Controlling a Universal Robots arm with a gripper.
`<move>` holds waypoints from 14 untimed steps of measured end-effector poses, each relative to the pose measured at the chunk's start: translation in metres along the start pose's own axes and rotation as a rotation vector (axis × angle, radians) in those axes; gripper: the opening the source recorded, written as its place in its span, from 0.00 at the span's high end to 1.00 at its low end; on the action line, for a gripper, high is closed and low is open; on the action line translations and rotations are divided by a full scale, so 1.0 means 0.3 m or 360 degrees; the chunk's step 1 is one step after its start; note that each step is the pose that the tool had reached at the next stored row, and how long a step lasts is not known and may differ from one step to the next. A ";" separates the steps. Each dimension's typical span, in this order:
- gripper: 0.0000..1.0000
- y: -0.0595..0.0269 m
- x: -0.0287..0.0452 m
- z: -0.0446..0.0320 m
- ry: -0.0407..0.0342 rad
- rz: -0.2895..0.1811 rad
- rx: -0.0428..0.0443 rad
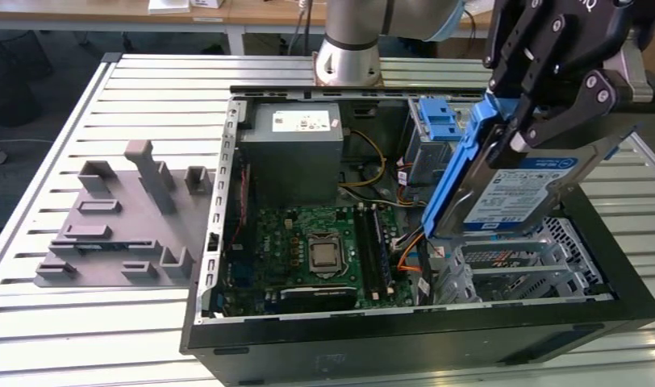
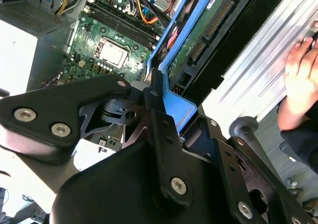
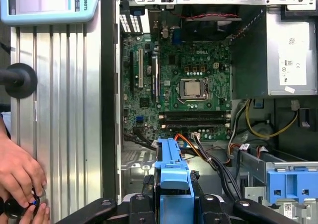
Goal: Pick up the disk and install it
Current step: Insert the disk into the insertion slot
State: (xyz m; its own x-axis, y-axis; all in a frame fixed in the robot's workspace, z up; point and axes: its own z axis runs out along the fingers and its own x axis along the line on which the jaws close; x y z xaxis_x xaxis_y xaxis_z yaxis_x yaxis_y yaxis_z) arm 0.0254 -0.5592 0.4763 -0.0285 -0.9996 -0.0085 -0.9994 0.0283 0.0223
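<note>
gripper [image 1: 530,121] clamped on disk [image 1: 508,193] | disk upper end hidden by gripper | hangs over drive cage [image 1: 521,270]

The gripper [image 1: 552,121] points downward at a slight tilt. Its black linkage fingers [image 1: 586,93] are closed on the upper edge of the disk [image 1: 511,193], which hangs below the jaws. In both wrist views the disk's blue frame sits clamped between the jaws. The arm's grey base column [image 1: 349,48] stands well behind the jaws.
</note>
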 end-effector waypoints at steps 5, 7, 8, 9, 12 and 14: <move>0.64 -0.003 0.012 0.003 0.0000 0.0000 0.0000; 0.64 -0.008 0.013 0.004 0.0000 0.0000 0.0000; 0.64 -0.011 0.013 0.005 0.0000 0.0000 0.0000; 0.64 -0.015 0.013 0.006 0.0000 0.0000 0.0000; 0.64 -0.022 0.012 0.008 0.0000 0.0000 0.0000; 0.64 -0.023 0.013 0.009 0.0000 0.0000 0.0002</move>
State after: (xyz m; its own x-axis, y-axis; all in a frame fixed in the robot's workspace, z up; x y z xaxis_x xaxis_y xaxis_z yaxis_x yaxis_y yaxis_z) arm 0.0321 -0.5633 0.4735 -0.0286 -0.9996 -0.0085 -0.9994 0.0284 0.0210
